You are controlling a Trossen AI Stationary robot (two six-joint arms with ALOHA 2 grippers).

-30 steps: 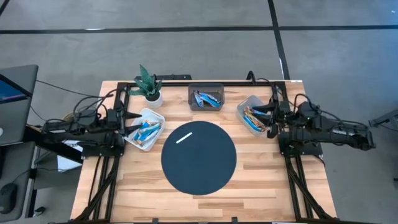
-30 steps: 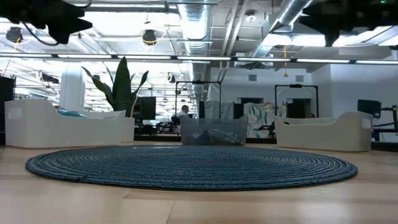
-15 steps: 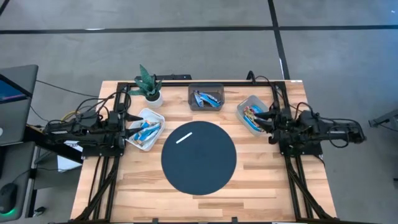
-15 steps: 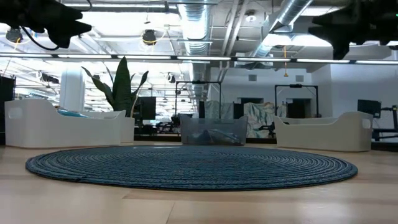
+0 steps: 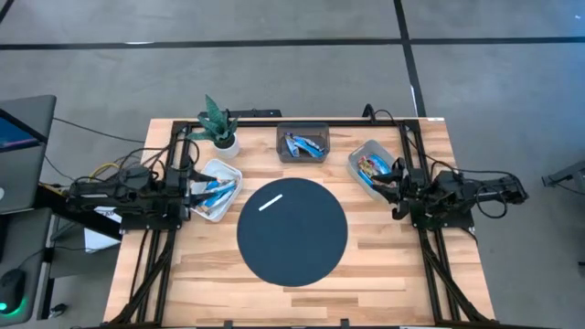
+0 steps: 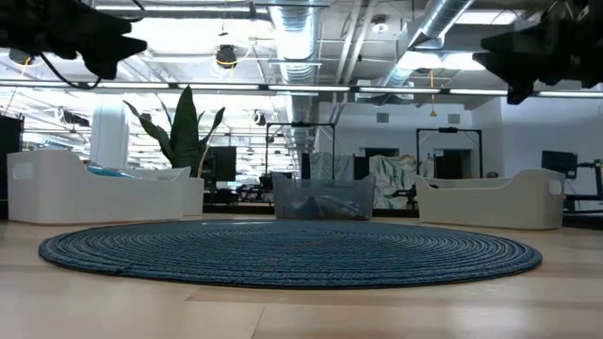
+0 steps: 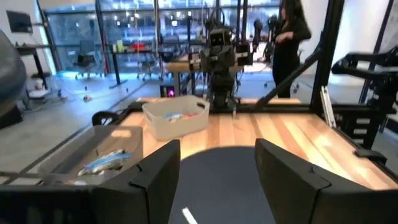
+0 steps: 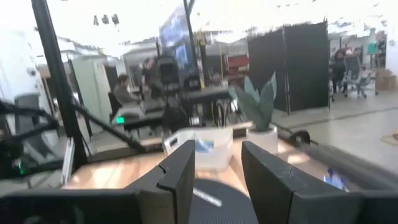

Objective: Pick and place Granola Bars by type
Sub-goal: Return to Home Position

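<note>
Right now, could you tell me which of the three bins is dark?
The gray bin in the middle at the back; the left bin and the right bin are both white.

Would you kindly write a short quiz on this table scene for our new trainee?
1. How many bins hold wrapped granola bars?
2. True or false: one such bar lies on the dark round woven mat.
3. What lies on that mat? A) a metal spoon B) a thin white stick C) a blue cup
Key:
1. Three: the white plastic bin on the left, the dark grey bin at the back and the white plastic bin on the right.
2. False; the left pincer and right pincer are open and empty too.
3. B.
</note>
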